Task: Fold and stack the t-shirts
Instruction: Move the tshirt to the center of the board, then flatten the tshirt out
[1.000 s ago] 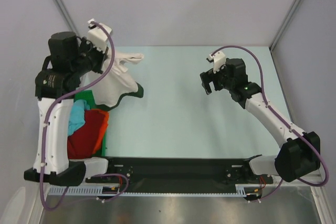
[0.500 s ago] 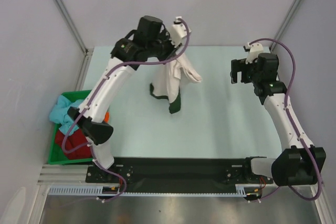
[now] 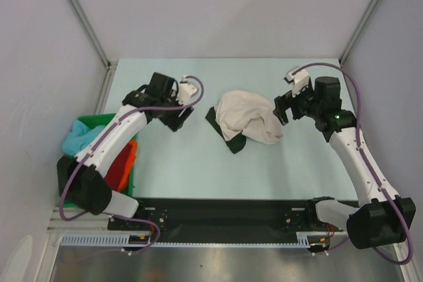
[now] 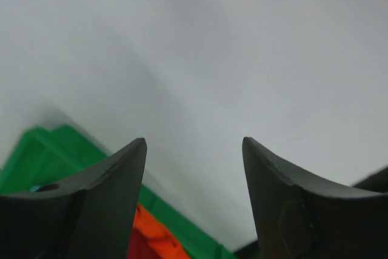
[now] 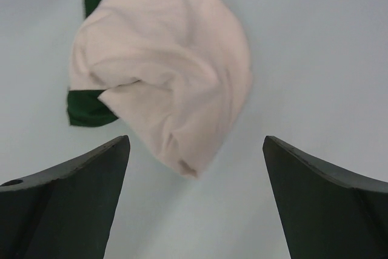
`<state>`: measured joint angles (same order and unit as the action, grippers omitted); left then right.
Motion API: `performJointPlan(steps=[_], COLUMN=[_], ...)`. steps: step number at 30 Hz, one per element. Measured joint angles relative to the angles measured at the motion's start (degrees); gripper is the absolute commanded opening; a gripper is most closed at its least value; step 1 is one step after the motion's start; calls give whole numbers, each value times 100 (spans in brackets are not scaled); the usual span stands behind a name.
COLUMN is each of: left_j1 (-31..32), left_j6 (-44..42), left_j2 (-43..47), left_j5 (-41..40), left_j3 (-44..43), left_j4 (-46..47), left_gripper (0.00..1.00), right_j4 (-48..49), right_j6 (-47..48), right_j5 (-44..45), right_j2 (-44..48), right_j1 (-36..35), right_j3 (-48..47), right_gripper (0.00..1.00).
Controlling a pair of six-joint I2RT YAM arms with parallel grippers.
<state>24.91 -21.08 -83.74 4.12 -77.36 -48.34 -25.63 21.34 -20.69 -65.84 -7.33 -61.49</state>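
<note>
A crumpled cream t-shirt (image 3: 250,122) lies in a heap at the middle of the table, with its dark green hem peeking out at its left side. My left gripper (image 3: 180,121) hangs open and empty to the left of the heap, apart from it. In its wrist view the left gripper (image 4: 194,144) has mostly bare table between the fingers. My right gripper (image 3: 283,111) stands wide open just right of the heap. Its wrist view shows the cream t-shirt (image 5: 163,71) and its dark green hem just ahead of the right gripper (image 5: 197,141), untouched.
A green bin (image 3: 92,121) stands off the table's left edge. It holds a light blue t-shirt (image 3: 76,139), an orange one (image 3: 130,155) and a dark red one (image 3: 117,171). The left wrist view shows the green bin (image 4: 36,156) and the orange cloth (image 4: 159,236).
My left gripper swung the cream shirt with the green hem from the bin side out over the table, opened and let it drop in a heap, then drew back left. The right arm moved closer.
</note>
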Motion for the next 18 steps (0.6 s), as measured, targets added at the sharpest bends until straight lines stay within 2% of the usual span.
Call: performJointPlan(steps=[3, 7, 13, 18], left_j1=[-188, -387, -999, -1405], left_j6=[-55, -197, -479, -651], left_j2=[927, 1965, 2262, 2103], left_j5=[-15, 52, -4, -144], left_j3=[1086, 2057, 3123, 3534], left_j4=[-90, -236, -448, -592], left_gripper=[70, 70, 70, 67], right_j4=[-144, -179, -361, -479], right_j6=[199, 291, 407, 592], right_j5=[-199, -433, -684, -931], right_j2=[-111, -481, -1434, -2103], right_j1=[-501, -898, -1207, -1569], right_j3=[76, 70, -435, -1027], right_gripper=[99, 99, 99, 98])
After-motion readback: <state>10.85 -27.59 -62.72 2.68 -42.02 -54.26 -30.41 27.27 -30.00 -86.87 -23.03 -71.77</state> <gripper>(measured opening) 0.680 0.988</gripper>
